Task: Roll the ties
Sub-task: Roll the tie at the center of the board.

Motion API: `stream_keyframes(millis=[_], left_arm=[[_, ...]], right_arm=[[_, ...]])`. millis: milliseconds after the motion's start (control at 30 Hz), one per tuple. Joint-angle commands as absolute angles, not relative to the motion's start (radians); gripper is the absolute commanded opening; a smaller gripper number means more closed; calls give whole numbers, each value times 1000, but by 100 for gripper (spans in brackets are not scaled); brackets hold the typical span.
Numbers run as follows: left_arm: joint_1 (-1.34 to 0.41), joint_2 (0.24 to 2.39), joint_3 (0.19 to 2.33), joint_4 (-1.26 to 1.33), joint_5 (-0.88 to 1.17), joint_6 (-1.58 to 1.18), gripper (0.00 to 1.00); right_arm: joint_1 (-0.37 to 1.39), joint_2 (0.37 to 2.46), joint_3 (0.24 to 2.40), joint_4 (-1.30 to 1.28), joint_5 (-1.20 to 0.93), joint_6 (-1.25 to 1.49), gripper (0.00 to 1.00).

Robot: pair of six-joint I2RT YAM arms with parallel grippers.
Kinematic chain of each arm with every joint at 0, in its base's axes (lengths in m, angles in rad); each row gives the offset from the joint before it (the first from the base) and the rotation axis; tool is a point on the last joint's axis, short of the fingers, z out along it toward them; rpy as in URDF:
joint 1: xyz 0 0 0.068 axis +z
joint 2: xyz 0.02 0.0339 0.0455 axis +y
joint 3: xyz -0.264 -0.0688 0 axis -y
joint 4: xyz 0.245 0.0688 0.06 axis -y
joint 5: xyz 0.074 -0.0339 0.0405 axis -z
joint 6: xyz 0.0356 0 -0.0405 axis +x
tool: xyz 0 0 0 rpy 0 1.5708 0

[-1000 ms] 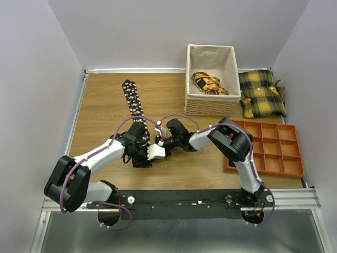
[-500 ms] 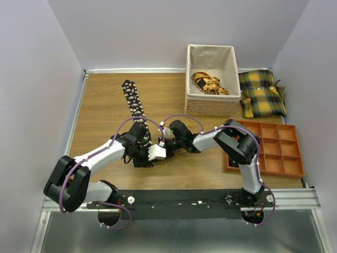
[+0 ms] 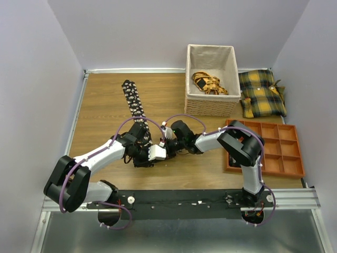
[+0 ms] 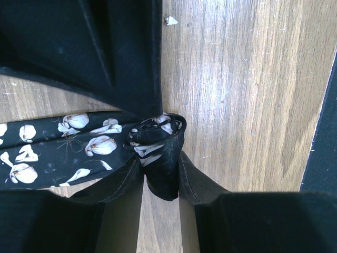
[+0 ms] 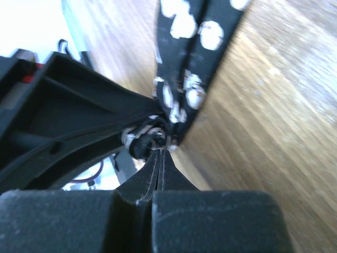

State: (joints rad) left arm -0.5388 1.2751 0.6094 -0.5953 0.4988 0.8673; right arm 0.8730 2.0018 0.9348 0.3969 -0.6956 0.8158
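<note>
Clamping a small starter coil (image 4: pixel 158 142) of the tie (image 3: pixel 131 97) in part-open left fingers (image 4: pixel 197 182), near desk (image 3: pixel 105 105) centre. Pressing fully closed right fingers (image 5: pixel 139 184) tip-first at the coil core; any hold on fabric unclear. Judging roll barely begun: most of the strip flat, unwound, stretching toward 11 o'clock.

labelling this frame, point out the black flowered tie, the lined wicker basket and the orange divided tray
black flowered fabric tie (image 3: pixel 132 100), top external view, flat unrolled strip
white-lined wicker basket (image 3: pixel 210 108), top external view, near woven wall
orange plastic divided tray (image 3: pixel 288 148), top external view, bare compartment
</note>
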Motion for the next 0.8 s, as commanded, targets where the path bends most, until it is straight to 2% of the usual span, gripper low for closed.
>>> stream_keyframes(millis=[0, 133, 767], left_arm=[[-545, 1284, 591, -592, 489, 879, 36], [-545, 1289, 592, -589, 489, 877, 36], [-548, 1305, 632, -551, 523, 854, 37]], right_arm=[[873, 2002, 922, 521, -753, 854, 1], [900, 2019, 975, 481, -810, 824, 1], [919, 2137, 1075, 406, -767, 808, 1]])
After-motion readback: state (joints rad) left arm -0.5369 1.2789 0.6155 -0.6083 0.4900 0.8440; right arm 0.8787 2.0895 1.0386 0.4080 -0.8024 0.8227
